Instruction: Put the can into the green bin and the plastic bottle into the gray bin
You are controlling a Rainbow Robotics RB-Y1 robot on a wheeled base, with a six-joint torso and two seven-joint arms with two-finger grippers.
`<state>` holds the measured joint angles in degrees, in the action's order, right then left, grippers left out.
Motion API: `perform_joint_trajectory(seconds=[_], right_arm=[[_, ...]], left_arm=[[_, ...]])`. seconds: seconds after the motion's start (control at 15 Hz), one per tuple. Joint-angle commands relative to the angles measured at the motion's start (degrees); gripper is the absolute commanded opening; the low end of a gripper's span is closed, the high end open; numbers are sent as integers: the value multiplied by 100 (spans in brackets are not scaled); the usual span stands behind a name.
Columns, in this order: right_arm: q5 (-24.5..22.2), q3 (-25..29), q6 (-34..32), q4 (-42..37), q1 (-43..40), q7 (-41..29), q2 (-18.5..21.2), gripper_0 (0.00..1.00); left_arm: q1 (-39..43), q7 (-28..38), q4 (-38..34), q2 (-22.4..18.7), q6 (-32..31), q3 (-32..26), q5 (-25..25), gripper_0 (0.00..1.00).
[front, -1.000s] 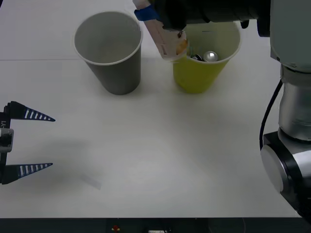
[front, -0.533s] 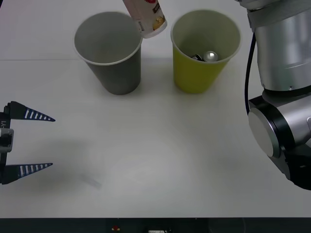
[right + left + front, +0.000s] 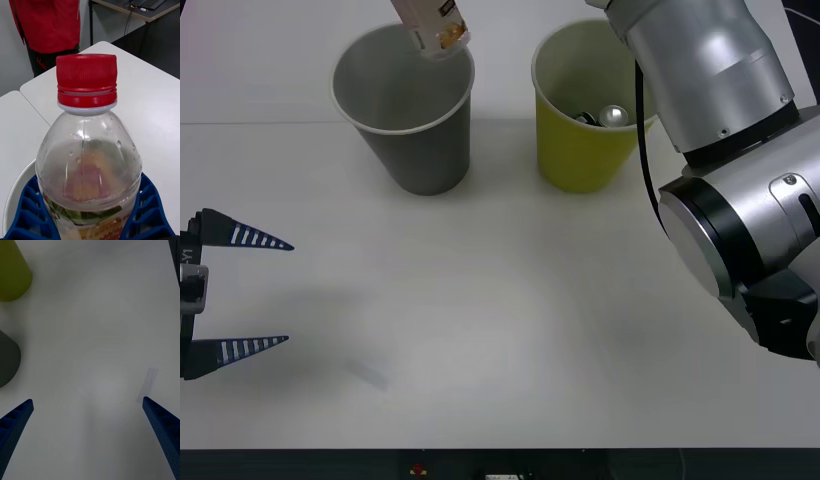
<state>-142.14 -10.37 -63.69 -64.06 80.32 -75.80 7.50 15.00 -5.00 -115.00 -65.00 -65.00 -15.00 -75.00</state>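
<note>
The plastic bottle (image 3: pixel 432 25), clear with a red cap (image 3: pixel 86 83), hangs tilted over the far rim of the gray bin (image 3: pixel 402 105). My right gripper (image 3: pixel 89 183) is shut on it, a blue finger (image 3: pixel 26 212) on each side of its body. To the right stands the green bin (image 3: pixel 585 140), and the can (image 3: pixel 612 115) lies inside it with its silver top showing. My left gripper (image 3: pixel 235 290) rests open at the table's left edge, far from both bins, nothing between its fingers (image 3: pixel 161 420).
My right arm's large silver links (image 3: pixel 740 180) reach over the table's right side, beside the green bin. The white table (image 3: pixel 480 330) is bare in front of the bins. In the left wrist view both bins, green (image 3: pixel 11 273) and gray (image 3: pixel 6 360), stand at the side.
My right arm has swung left, carrying the bottle from beside the green bin's rim to above the gray bin. The left gripper has not moved.
</note>
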Motion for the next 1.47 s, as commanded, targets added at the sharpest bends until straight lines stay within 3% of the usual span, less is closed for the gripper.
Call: perform_joint_trajectory(seconds=[0.07,0.6,0.67,0.73,0.8,0.87,1.47], right_arm=[[116,-299,384,798,379,4,-143,0],[389,-641,419,956,423,48,-266,0],[389,-659,428,956,423,48,-266,32],[389,-668,437,956,423,74,-266,75],[389,-668,437,956,423,118,-266,94],[398,-668,437,956,423,127,-266,100],[398,-606,489,948,414,285,-231,100]], left_arm=[[0,0,0,0,0,0,0,100],[0,0,0,0,0,0,0,100],[0,0,0,0,0,0,0,100],[0,0,0,0,0,0,0,100],[0,0,0,0,0,0,0,100],[0,0,0,0,0,0,0,100],[0,0,0,0,0,0,0,100]])
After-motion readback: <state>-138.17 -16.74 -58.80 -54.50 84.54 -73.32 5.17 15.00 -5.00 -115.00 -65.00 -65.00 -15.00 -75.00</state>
